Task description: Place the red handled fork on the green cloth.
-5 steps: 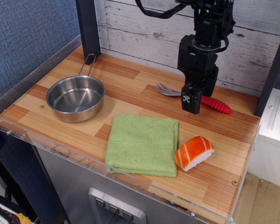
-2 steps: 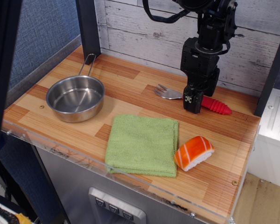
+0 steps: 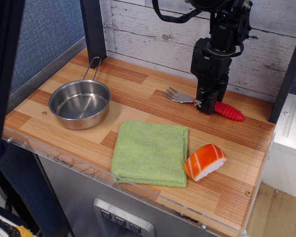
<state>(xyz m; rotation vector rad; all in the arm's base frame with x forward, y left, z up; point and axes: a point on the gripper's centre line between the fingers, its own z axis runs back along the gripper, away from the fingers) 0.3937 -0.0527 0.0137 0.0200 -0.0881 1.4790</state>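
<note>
One gripper (image 3: 205, 104) stands low over the red handled fork (image 3: 207, 102), astride the neck where the silver head juts left of the fingers and the handle right, grip state unclear, the green cloth (image 3: 150, 152) lying nearer the camera.

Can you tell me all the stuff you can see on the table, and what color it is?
red handled fork: one, silver head and red handle, back right of the table, under the gripper
green cloth: one, light green, front middle
steel pan: one, silver, left side
toy sushi: one, orange and white, touching the cloth's right edge
table: one, striped wood
gripper: one, black, its fingers down at the fork where head meets handle
</note>
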